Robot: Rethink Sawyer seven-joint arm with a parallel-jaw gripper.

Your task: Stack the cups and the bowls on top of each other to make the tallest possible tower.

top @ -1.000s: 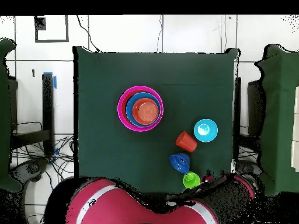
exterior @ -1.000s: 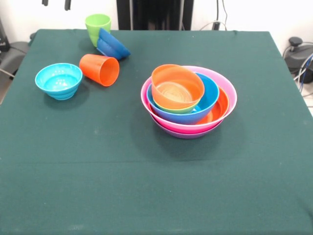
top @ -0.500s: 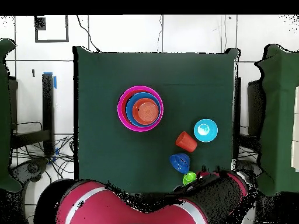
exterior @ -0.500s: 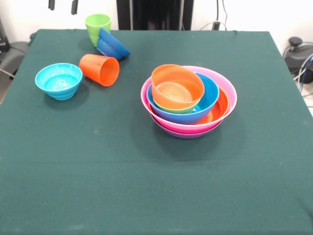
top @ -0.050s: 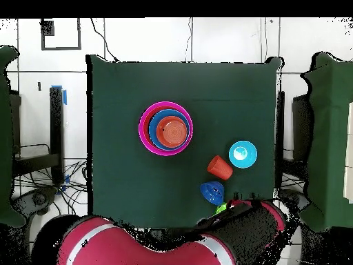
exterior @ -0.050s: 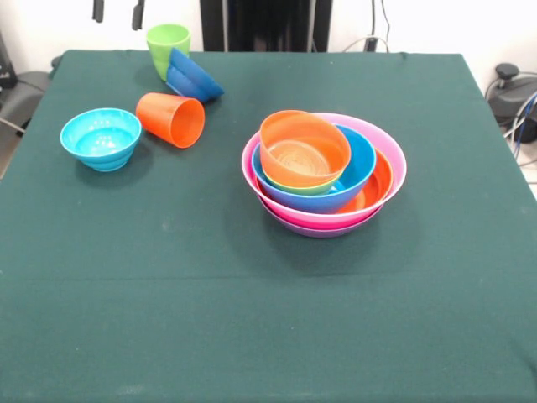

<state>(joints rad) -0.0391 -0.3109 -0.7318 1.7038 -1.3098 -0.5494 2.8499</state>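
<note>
Overhead, arm (top @ -0.050s: 172,245) covers the table's near edge; most of the green cup (top @ -0.050s: 221,208) is hidden under it. Front view gives the better read.

Gripper (exterior @ -0.050s: 117,11): only two dark finger tips (exterior @ -0.050s: 97,10) show at the top edge, hanging side by side with a clear gap between them. Fingers apart, nothing in them.

Key relation: green cup (exterior @ -0.050s: 169,50) stands upright, mouth up, below the fingers and off to the side, toward the tower. Not under the gap yet. Its long axis is vertical, so a straight descent over the rim looks workable once the gap is centred on it.

Crowding: dark blue bowl (exterior @ -0.050s: 192,76) is tipped against the cup's side away from the fingers, touching it. Orange cup (exterior @ -0.050s: 171,119) lies on its side further below, mouth facing away from the fingers, apart from the green cup. Light blue bowl (exterior @ -0.050s: 101,138) sits upright, well below the fingers, near the orange cup but not touching.

Tower (exterior @ -0.050s: 324,171) is well away from the fingers, across the table (exterior @ -0.050s: 268,319): pink and purple at the base, then orange, blue, a green sliver, and a small orange bowl on top, tilted.

Judgement: green cup is the nearest piece. Lifting it may let the leaning blue bowl drop flat.
</note>
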